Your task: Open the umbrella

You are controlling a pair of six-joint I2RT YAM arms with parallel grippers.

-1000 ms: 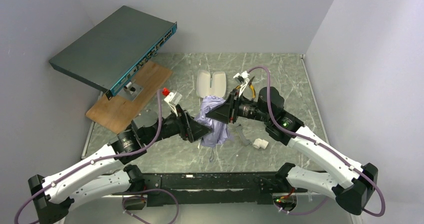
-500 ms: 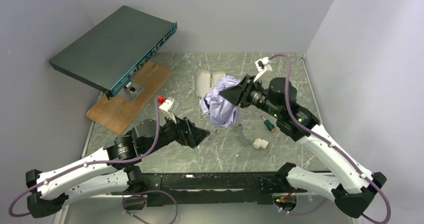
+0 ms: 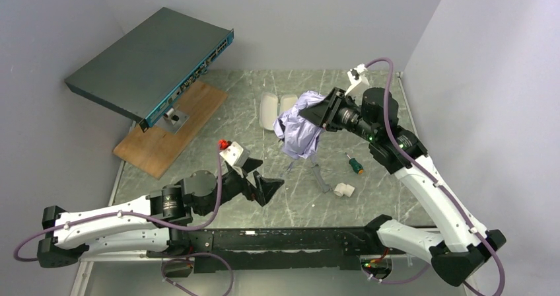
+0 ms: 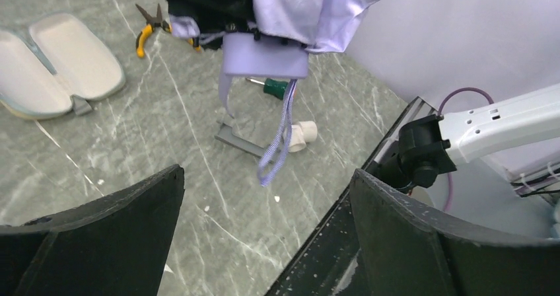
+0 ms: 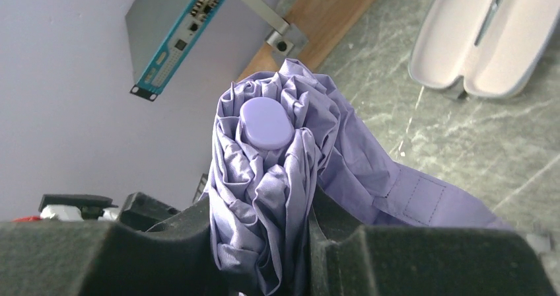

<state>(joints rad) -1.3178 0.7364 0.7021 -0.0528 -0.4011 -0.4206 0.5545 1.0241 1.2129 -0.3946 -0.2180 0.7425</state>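
left gripper [image 3: 263,179] gapes (low); right gripper [image 3: 315,114] clamped.

Tabletop [image 3: 264,88]: grey-green stone pattern with pale veins, matte finish.
Back wall [image 3: 297,18]: plain pale grey panel that meets the tabletop's far edge.
Left wall [image 3: 39,150], right wall [image 3: 489,91]: matching plain panels closing in both sides.
Wooden board [image 3: 155,144]: light brown, lying flat at the far left of the tabletop.
Rack unit [image 3: 142,55]: flat dark grey box with a teal front edge lined with ports. It is tilted above the board, apparently carried on a small metal bracket [image 3: 175,119].
Black rail [image 3: 290,238]: runs along the near edge.
Light: diffuse and even, with soft shadows.
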